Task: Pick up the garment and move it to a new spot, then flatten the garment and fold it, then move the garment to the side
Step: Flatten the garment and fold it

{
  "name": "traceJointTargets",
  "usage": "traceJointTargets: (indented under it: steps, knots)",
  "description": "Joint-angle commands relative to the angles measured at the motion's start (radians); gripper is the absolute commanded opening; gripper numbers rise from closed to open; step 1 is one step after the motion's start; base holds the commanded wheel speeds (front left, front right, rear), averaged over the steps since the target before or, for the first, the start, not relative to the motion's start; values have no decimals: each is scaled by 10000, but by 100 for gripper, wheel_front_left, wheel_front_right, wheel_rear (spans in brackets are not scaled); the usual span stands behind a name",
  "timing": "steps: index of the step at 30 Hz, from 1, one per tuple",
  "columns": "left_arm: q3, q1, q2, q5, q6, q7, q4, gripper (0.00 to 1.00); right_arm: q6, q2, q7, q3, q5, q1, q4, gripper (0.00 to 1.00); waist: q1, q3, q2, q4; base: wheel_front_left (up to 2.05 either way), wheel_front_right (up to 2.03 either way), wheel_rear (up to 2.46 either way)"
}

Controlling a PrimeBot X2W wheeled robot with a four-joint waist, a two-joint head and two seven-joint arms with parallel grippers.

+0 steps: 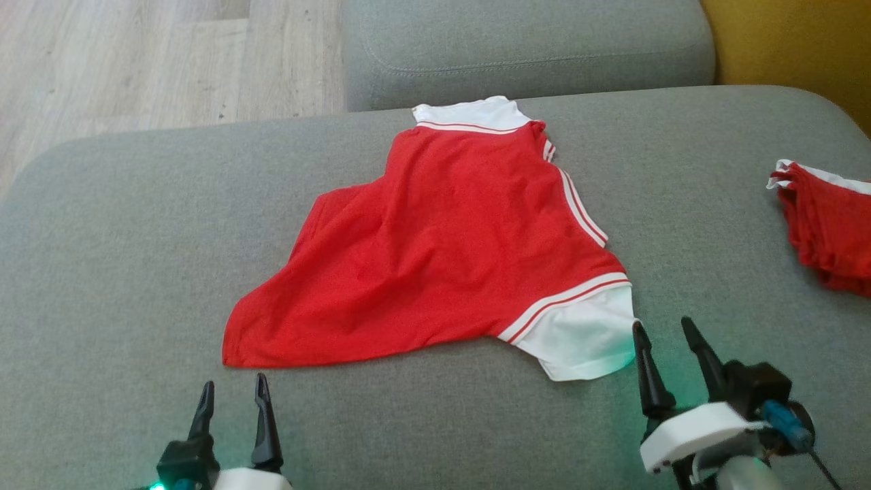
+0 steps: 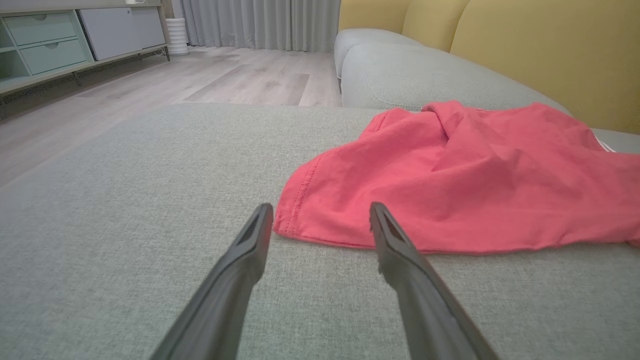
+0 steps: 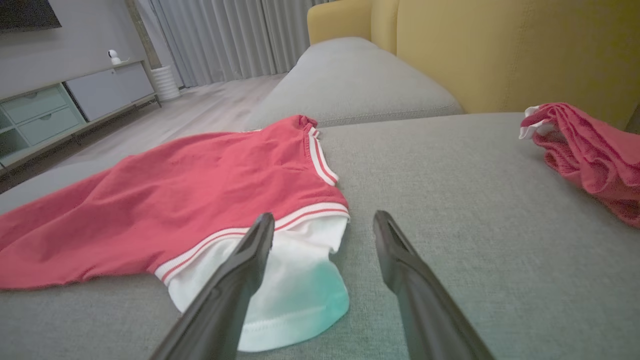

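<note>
The garment [image 1: 449, 252] lies spread on the sofa [image 1: 122, 272]; left gripper [image 1: 233, 393] and right gripper [image 1: 663, 328] hover low beside it, fingers parted, empty.

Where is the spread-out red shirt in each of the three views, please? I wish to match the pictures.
Head view: the red shirt lies in the centre, on the grey seat.
Left wrist view: the shirt takes the right middle, just beyond the left claw.
Right wrist view: the shirt covers the left half, its white sleeve at the right claw.
Shared landmark: the yellow backrest, upper right in every view.
</note>
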Motion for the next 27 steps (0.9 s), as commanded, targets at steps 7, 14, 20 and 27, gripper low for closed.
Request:
traceJointTargets:
  steps: [7, 14, 20, 27]
  knots:
    - [-58, -436, 95, -254, 85, -53, -401, 100, 33, -206, -111, 70, -413, -582, 1023, 100, 1, 406, -1, 247, 0, 0, 0]
    - [-268, -645, 95, -475, 105, -53, -458, 100, 33, -522, -111, -50, -589, -1168, 1425, 100, 1, 896, -1, 510, 0, 0, 0]
    - [-261, -737, 95, -497, 94, -53, -397, 100, 33, -675, -111, 170, -671, -1489, 1726, 100, 1, 1111, -1, 610, 0, 0, 0]
    - [-341, -937, 95, -581, 87, -53, -381, 100, 33, -753, -111, 512, -486, -1723, 2234, 100, 1, 1343, -1, 736, 0, 0, 0]
